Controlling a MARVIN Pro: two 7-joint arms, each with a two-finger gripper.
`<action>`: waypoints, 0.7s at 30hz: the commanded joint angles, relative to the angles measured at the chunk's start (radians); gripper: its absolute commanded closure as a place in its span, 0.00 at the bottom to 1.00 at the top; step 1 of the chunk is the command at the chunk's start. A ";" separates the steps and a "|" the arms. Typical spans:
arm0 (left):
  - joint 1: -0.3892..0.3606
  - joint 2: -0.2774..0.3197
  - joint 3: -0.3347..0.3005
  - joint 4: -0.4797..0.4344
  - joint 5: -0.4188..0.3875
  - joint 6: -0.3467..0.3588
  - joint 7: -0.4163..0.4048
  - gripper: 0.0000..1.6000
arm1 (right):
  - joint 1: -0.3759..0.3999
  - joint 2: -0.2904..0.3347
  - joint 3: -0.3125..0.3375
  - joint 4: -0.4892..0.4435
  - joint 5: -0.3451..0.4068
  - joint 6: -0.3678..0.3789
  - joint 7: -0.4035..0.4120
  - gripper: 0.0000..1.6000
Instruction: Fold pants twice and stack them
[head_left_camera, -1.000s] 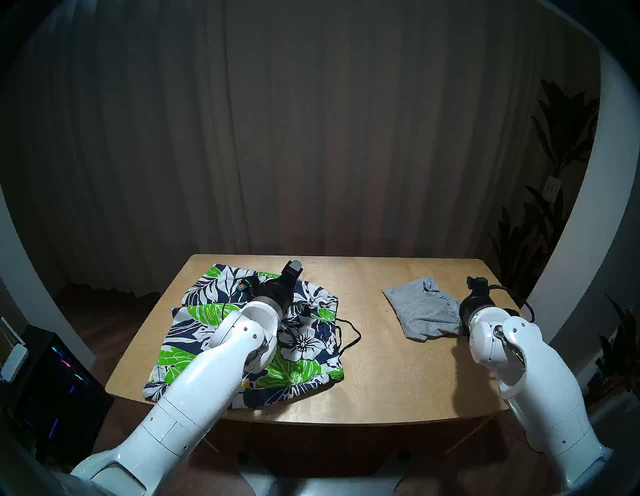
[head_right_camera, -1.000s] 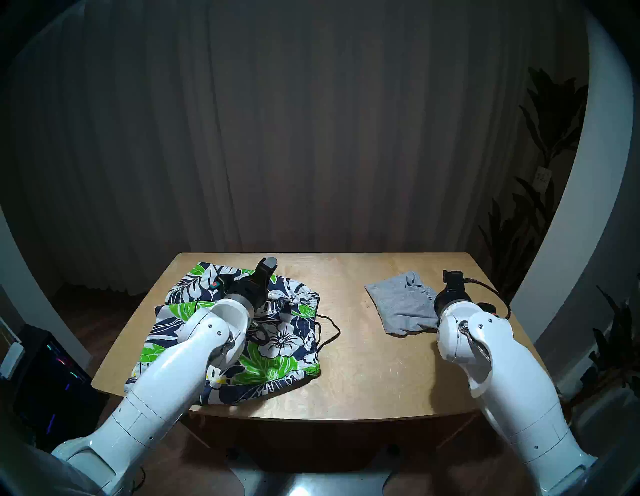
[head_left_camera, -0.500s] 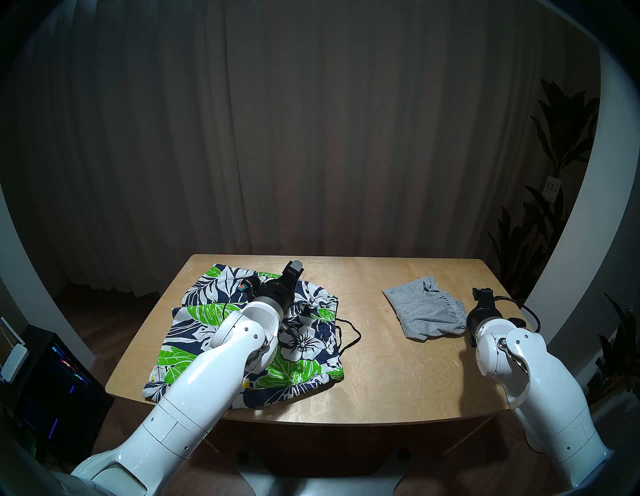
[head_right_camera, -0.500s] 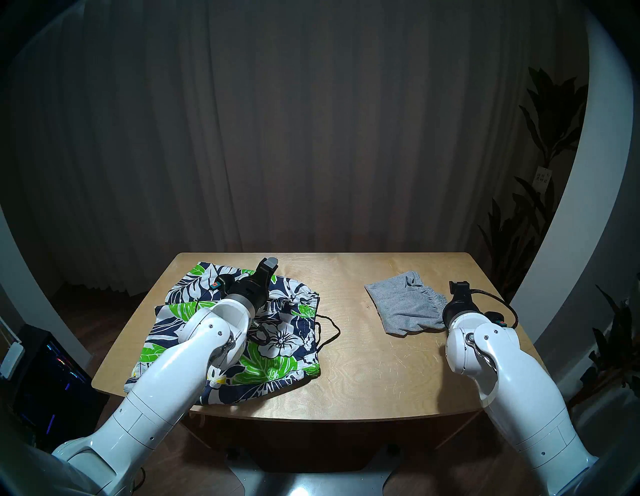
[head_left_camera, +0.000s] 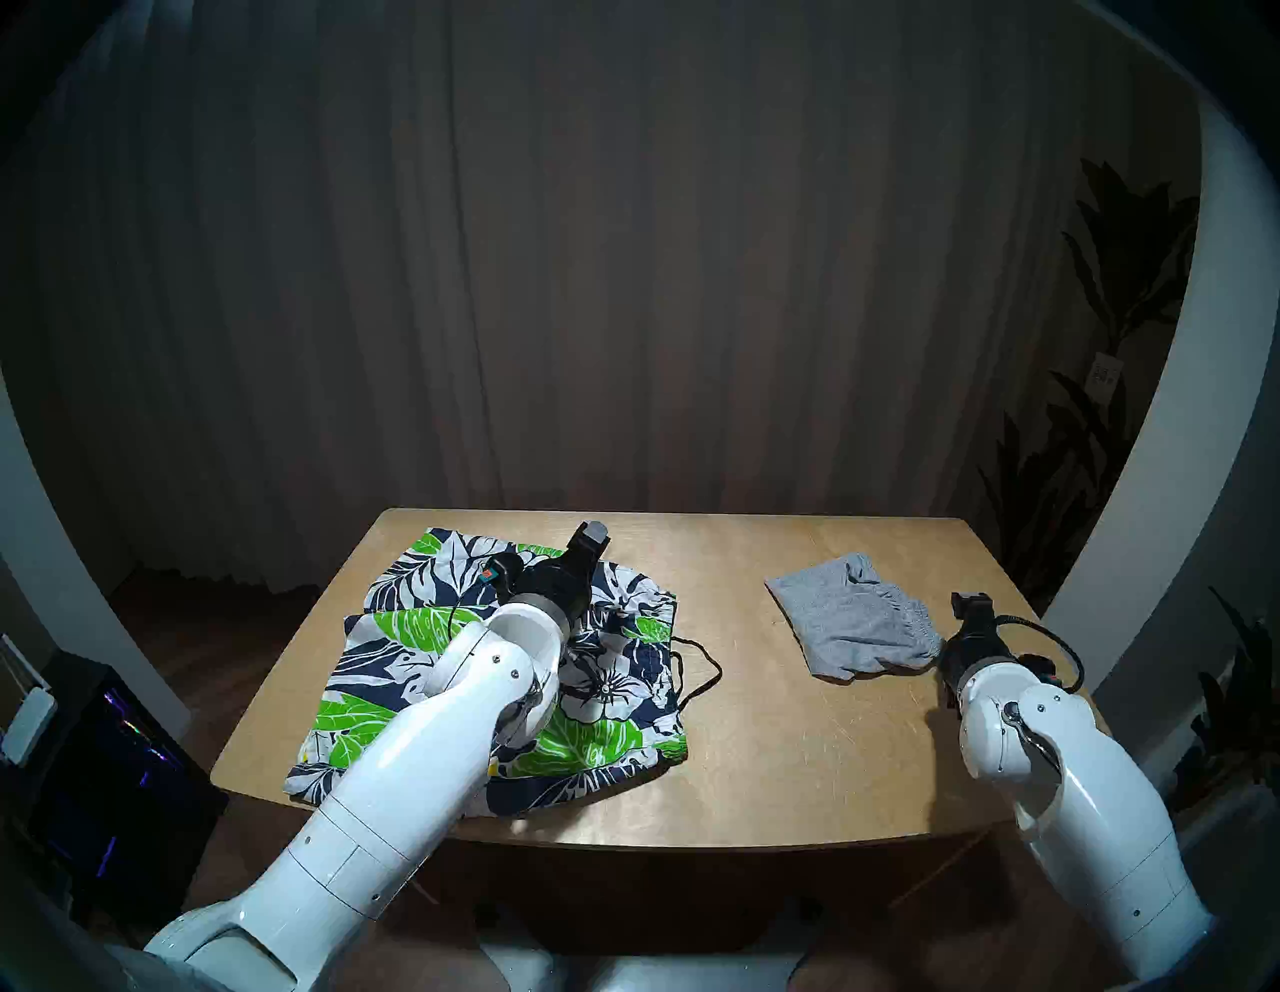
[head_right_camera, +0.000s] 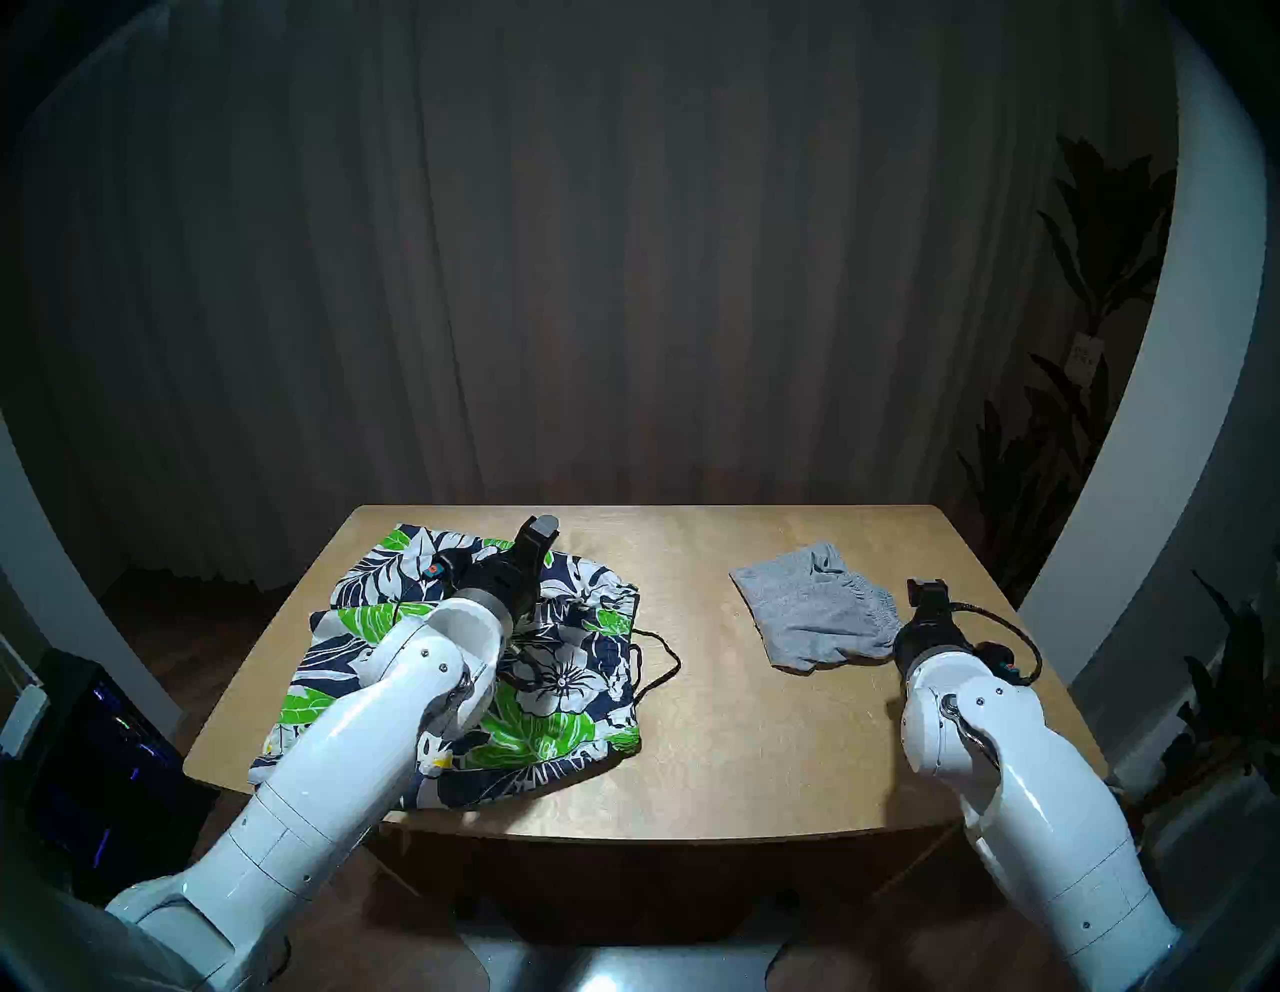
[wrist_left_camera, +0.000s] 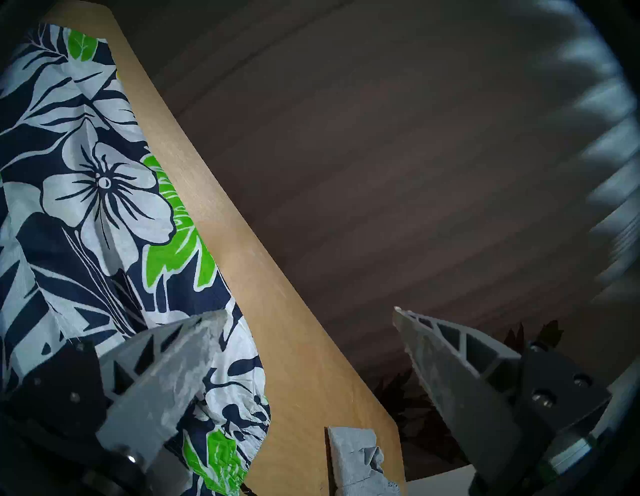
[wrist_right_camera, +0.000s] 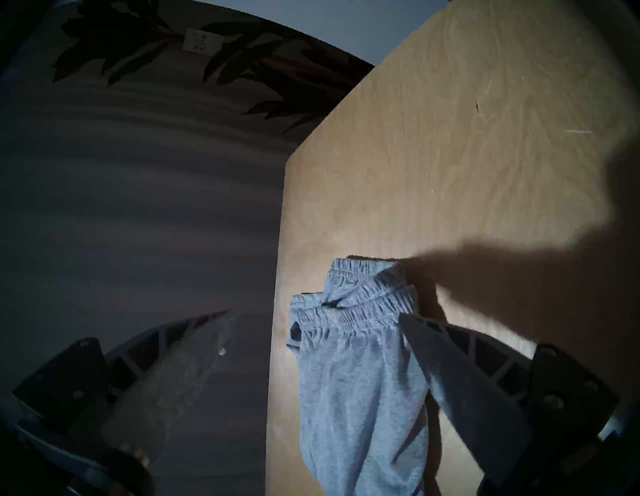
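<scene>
Two pairs of shorts lie on one wooden table (head_left_camera: 762, 727): floral shorts (head_left_camera: 609, 693) toward its left end and grey shorts (head_left_camera: 848, 620) toward its right, well apart. The left arm hides much of the floral pair. The left gripper (wrist_left_camera: 308, 346) and right gripper (wrist_right_camera: 315, 332) both stand spread, empty. The right wrist view and the head views show the grey elastic waistband (wrist_right_camera: 360, 311); only the head views show the dark drawstring (head_left_camera: 692, 668).

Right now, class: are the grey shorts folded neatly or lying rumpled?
Rumpled: the grey shorts lie loosely doubled on the table, waistband bunched, edges uneven.
</scene>
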 joint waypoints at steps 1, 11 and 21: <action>-0.021 -0.007 0.002 -0.019 0.006 0.002 0.004 0.00 | 0.008 0.003 0.009 0.012 0.003 0.013 0.026 0.00; -0.030 -0.013 -0.001 -0.010 0.009 0.003 0.016 0.00 | 0.063 -0.004 -0.037 0.040 -0.032 -0.019 -0.012 0.00; -0.038 -0.020 -0.003 0.004 0.011 0.005 0.022 0.00 | 0.144 -0.019 -0.106 0.094 -0.097 -0.074 -0.056 0.00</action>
